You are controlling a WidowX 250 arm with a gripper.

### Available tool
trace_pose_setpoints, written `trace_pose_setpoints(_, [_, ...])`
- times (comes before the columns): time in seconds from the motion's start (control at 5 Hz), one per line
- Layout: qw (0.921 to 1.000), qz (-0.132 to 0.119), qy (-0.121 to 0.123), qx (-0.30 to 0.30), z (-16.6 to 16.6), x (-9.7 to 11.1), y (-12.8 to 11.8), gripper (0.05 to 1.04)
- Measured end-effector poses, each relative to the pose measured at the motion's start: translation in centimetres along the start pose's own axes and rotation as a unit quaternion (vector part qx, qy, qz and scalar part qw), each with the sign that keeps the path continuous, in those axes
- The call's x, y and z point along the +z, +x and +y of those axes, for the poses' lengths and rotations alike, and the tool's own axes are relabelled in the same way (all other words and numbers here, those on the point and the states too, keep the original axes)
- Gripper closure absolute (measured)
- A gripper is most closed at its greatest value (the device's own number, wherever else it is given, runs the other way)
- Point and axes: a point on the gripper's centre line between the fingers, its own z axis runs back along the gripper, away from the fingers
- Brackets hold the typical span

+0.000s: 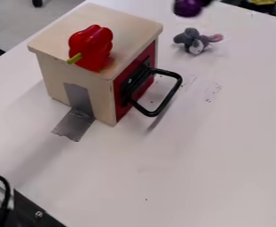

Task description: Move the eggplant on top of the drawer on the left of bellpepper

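A dark purple eggplant (pixel 189 7) is at the top edge of the camera view, partly cut off by that edge, to the right of the wooden drawer box (pixel 75 80) and some way from it. What bears or holds it cannot be seen. On the box's flat top lies a red bell pepper (pixel 92 46), near the front-left part of the top, with its green stem pointing to the lower left. The drawer's red front carries a black handle (pixel 174 91) and faces right.
A small grey plush toy (pixel 194 42) lies on the white table (pixel 211 155) right of the box. Grey tape (pixel 76 124) fastens the box to the table. Black metal gear with a cable occupies the lower left corner. Dark items line the table's far right edge.
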Motion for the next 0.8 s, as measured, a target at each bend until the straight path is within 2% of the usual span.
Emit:
trace_pose_setpoints(0.2, [1.0,0.005,0.008,0.002,3.9,1.8,-1.0,0.461])
trace_pose_setpoints(0.4, [0.9995,-0.008,0.024,0.017,7.6,3.2,-2.2,0.461])
trace_pose_setpoints(0.6, [0.9982,-0.001,0.048,0.037,10.8,2.6,-4.2,0.461])
trace_pose_setpoints(0.8, [0.9971,0.009,0.061,0.044,12.8,1.4,-5.5,0.461])
